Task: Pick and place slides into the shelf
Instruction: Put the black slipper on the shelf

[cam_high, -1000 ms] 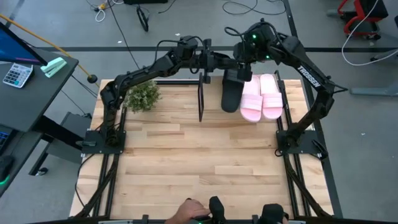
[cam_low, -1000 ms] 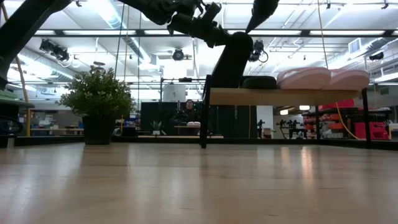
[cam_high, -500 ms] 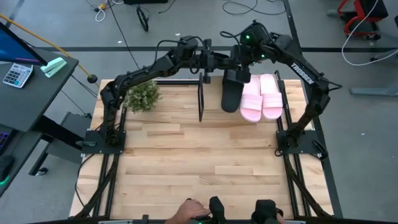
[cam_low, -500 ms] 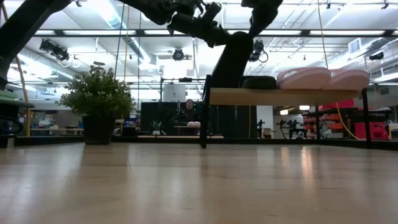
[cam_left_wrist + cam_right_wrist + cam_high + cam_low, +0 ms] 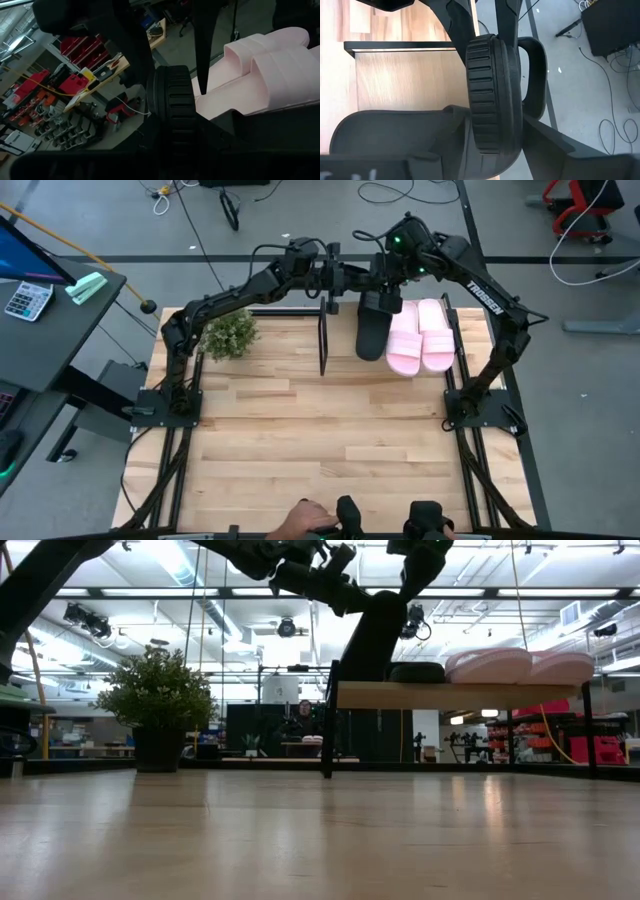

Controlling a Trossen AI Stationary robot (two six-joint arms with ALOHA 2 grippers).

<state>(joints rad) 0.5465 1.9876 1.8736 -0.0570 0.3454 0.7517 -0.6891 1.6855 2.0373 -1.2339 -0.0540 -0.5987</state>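
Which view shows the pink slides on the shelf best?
The high view: both pink slides show whole, side by side. The low view gives only their side profile, the left wrist view only their straps and part of their footbeds, and the right wrist view none.

Two pale pink slides (image 5: 421,335), two black slides (image 5: 371,325), one shelf (image 5: 450,695), one potted plant (image 5: 228,334)

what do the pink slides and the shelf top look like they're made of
Pink slides: probably moulded foam or soft rubber, matte, with one-piece rounded straps and no stitching visible. Shelf top: light wood, likely plywood, with a pale unpainted edge, on thin black uprights that look like metal.
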